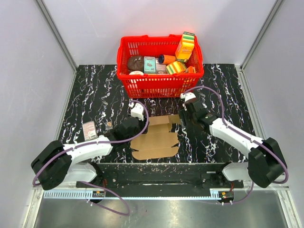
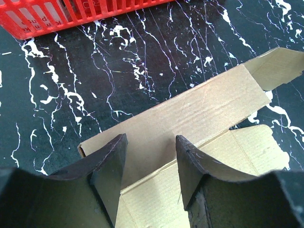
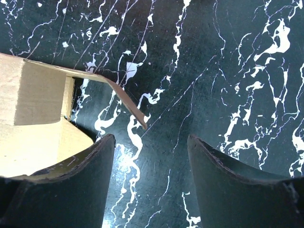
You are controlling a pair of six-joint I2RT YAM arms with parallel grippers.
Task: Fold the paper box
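Chiefly at risk is the raised end flap (image 3: 124,97) of the plain brown, die-cut cardboard paper box (image 1: 156,140). The right gripper (image 3: 152,142) has its jaws apart over the bare black, white-veined table (image 3: 228,71) and holds nothing, so the flap would probably drop flat unless caught. A second hazard is sliding: the sheet lies loose on a smooth top, and a push from one finger alone could skate or turn it rather than bend it at a score. A third is a crease off the score line, should the left gripper (image 2: 149,147) close on the panel askew. Position: the box lies mostly flat at mid-table, on the near side of the red plastic basket (image 1: 161,88), between the two grippers. The left jaws are apart over its left edge, with cardboard showing in the gap; contact cannot be told. The right jaws sit just beside its right end, the flap ahead of the fingertips rather than between them.
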